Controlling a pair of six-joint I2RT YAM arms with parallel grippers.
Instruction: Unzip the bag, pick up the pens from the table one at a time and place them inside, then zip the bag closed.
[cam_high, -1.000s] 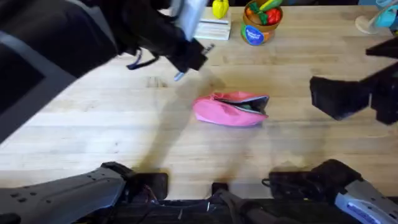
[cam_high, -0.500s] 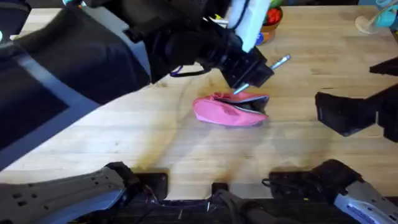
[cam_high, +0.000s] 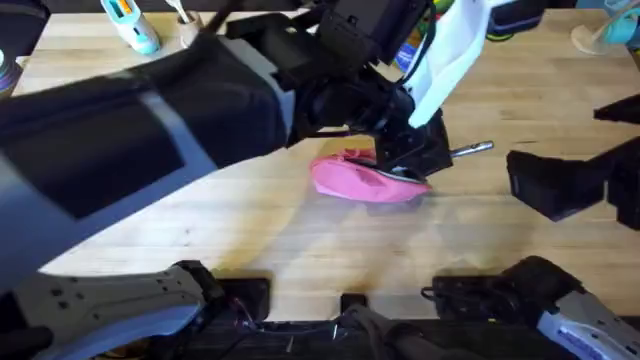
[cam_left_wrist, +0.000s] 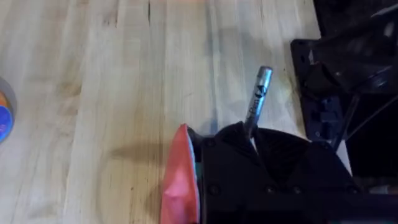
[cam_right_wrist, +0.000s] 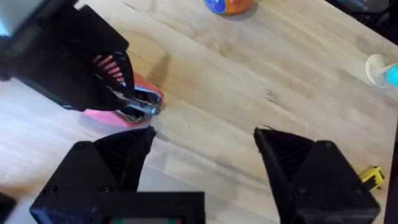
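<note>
The left gripper (cam_high: 420, 158) holds a thin silver metal pen (cam_high: 473, 150) over the soft pink fabric pouch (cam_high: 350, 180); the right gripper (cam_right_wrist: 202, 152) is wide, well apart from the pouch.

The left arm reaches across the table (cam_high: 200, 240), its gripper (cam_high: 415, 155) well above the pink bag (cam_high: 345, 178), seemingly clamped on a pen (cam_high: 472, 150) pointing right. The right gripper (cam_high: 560, 180) hangs well apart.

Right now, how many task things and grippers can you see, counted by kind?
Pink bag: 1
Silver pen: 1, held by the left gripper over the bag
Grippers: 2, the left gripper and the right gripper, which is open and empty
Wooden table: 1
Total: 5
</note>
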